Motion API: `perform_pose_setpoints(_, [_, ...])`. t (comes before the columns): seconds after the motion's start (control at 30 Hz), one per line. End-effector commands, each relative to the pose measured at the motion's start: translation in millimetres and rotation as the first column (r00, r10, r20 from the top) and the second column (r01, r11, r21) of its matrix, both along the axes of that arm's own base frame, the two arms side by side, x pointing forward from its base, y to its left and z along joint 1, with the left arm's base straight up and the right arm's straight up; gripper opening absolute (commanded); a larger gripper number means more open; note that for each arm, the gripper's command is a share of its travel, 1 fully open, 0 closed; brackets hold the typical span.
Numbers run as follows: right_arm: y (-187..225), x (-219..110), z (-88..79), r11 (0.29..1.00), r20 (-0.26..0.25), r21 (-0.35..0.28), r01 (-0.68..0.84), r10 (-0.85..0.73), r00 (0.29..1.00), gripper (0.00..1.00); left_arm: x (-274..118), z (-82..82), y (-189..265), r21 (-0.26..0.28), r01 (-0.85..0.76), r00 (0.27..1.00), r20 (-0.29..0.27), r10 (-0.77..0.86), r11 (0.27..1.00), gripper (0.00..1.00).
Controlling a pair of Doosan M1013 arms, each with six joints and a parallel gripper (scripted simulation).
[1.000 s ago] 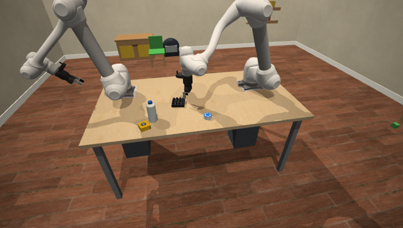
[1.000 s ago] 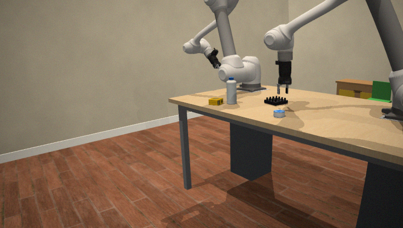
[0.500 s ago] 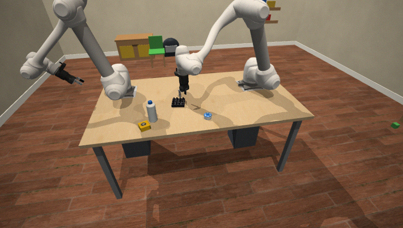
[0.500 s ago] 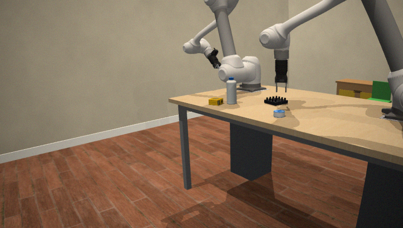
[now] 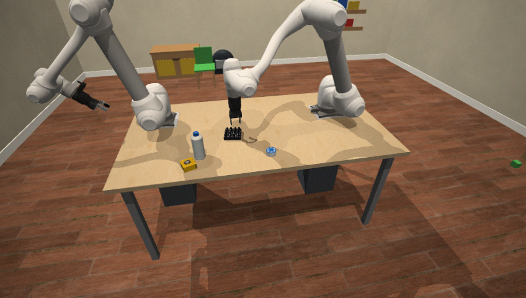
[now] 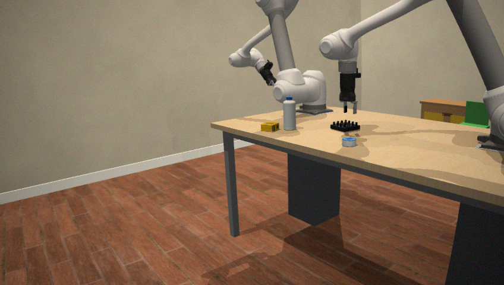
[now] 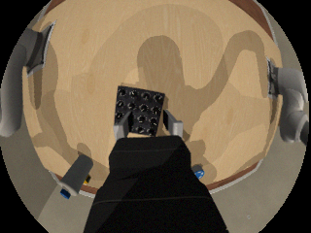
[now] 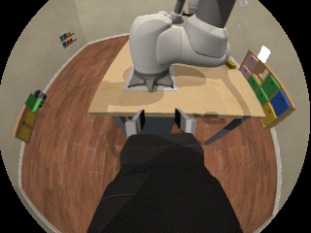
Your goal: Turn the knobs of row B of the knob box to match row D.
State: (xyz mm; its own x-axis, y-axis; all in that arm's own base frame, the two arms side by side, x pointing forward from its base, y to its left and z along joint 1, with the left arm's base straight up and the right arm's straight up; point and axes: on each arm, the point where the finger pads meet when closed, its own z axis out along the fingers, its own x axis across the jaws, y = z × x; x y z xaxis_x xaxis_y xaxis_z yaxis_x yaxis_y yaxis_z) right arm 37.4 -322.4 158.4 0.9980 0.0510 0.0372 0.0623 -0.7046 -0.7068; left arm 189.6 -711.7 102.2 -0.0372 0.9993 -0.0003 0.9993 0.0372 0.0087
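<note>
Left gripper (image 5: 235, 121) (image 6: 350, 107) (image 7: 148, 122) above black knob box (image 5: 232, 134) (image 6: 345, 126) (image 7: 138, 108), my jaws spread. Right gripper (image 5: 105, 106) (image 6: 271, 83) (image 8: 160, 121) off left, jaws also spread.

Past the tool stands a wooden cabinet (image 5: 176, 49) with yellow doors beside a green chair (image 5: 204, 67), giving this shelved, wood-floored room a homelike look.
</note>
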Motion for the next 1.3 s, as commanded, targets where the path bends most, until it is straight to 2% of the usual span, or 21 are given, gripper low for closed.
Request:
perform_pose_setpoints(0.0, [-0.3, 0.1, 0.4, 1.000, 0.000, -0.001, 0.000, 0.000, 1.000, 1.00, -1.7, 2.9, -5.2, -0.001, 0.156, 0.988, -0.007, -0.156, 0.988, 1.00])
perform_pose_setpoints(0.1, [-0.3, 0.1, 0.4, 1.000, 0.000, -0.001, 0.000, 0.000, 1.000, 1.00, -2.5, 3.8, -7.7, -0.001, 0.238, 0.971, -0.007, -0.238, 0.971, 1.00])
perform_pose_setpoints(0.23, [-0.3, 0.1, 0.4, 1.000, 0.000, -0.001, 0.000, 0.000, 1.000, 1.00, -2.6, 4.0, -8.3, -0.001, 0.257, 0.967, -0.007, -0.257, 0.967, 1.00])
perform_pose_setpoints(0.27, [-0.3, 0.1, 0.4, 1.000, 0.000, -0.001, 0.000, 0.000, 1.000, 1.00, -2.6, 4.0, -8.3, -0.001, 0.257, 0.967, -0.007, -0.257, 0.967, 0.46])
perform_pose_setpoints(1.27, [-0.3, 0.1, 0.4, 1.000, 0.000, -0.001, 0.000, 0.000, 1.000, 1.00, -2.6, 4.0, -8.3, -0.001, 0.257, 0.967, -0.007, -0.257, 0.967, 0.46])
